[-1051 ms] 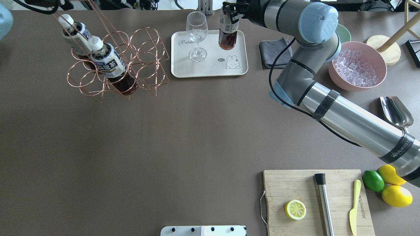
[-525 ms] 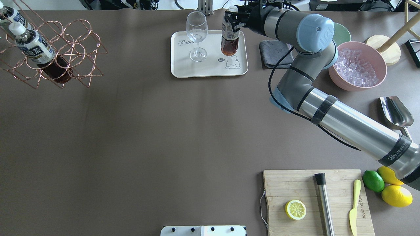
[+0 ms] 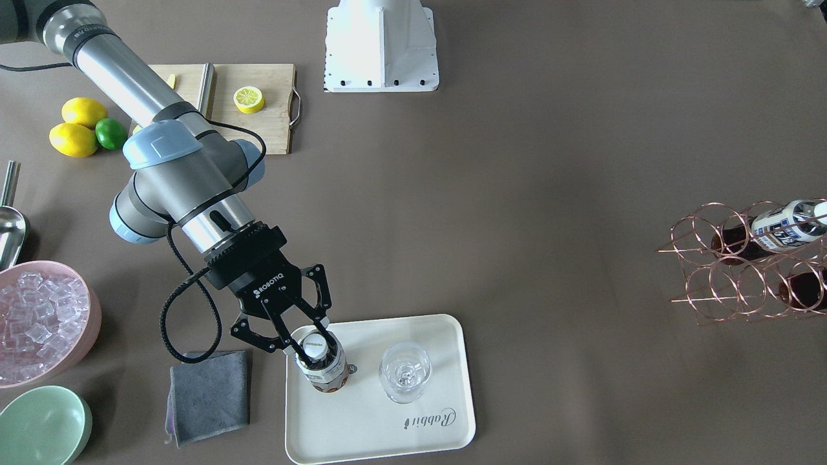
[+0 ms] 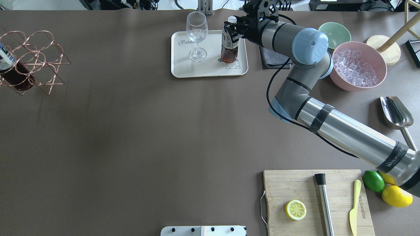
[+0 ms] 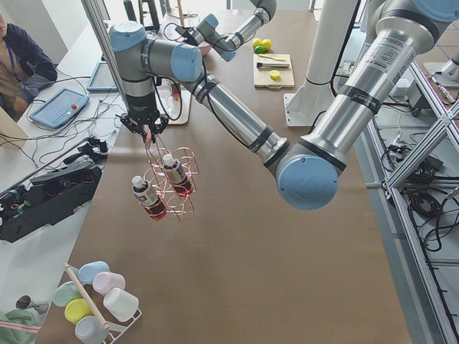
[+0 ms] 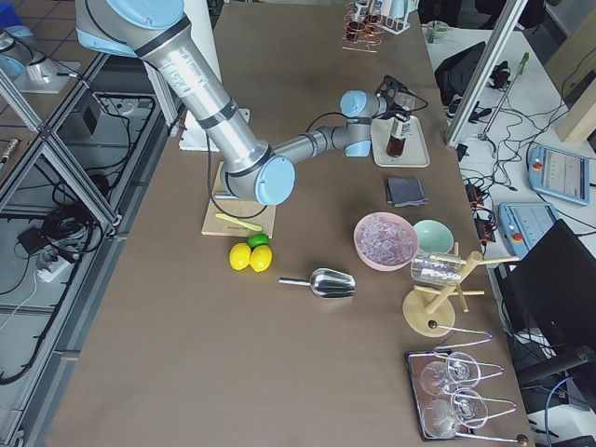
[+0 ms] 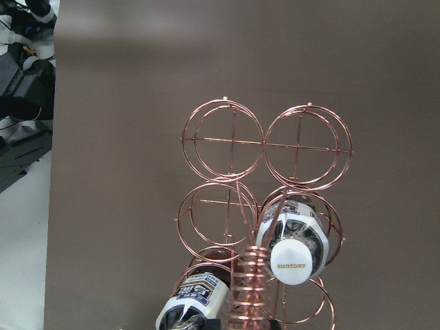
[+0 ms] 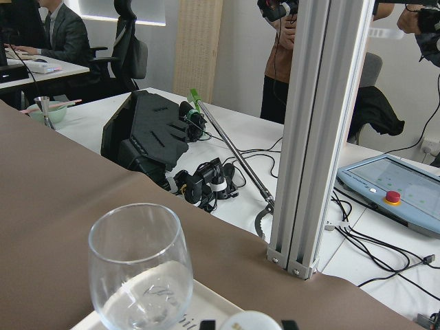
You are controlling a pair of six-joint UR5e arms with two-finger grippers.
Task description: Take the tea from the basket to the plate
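Note:
My right gripper (image 3: 311, 342) is shut on the neck of the tea (image 3: 322, 369), a small bottle of brown liquid with a white cap. The bottle stands upright on the cream plate (image 3: 375, 439). The overhead view shows the tea (image 4: 228, 49) near the plate's (image 4: 183, 69) rabbit drawing. My left gripper (image 5: 147, 132) holds the copper basket (image 5: 174, 185) by its coiled handle (image 7: 249, 285), off the table. The basket (image 4: 39, 62) is at the far left and holds two alike bottles (image 7: 294, 251).
A wine glass (image 4: 197, 36) stands on the plate left of the tea. A grey cloth (image 3: 210, 394), a pink bowl of ice (image 4: 357, 65), a green bowl (image 4: 335, 31), a metal scoop (image 4: 396, 112) and a cutting board (image 4: 315, 183) with lemons are on the right.
The basket has moved far left, to the overhead view's edge. My right gripper has brought the tea lower and toward the rabbit drawing, and it now stands on the plate.

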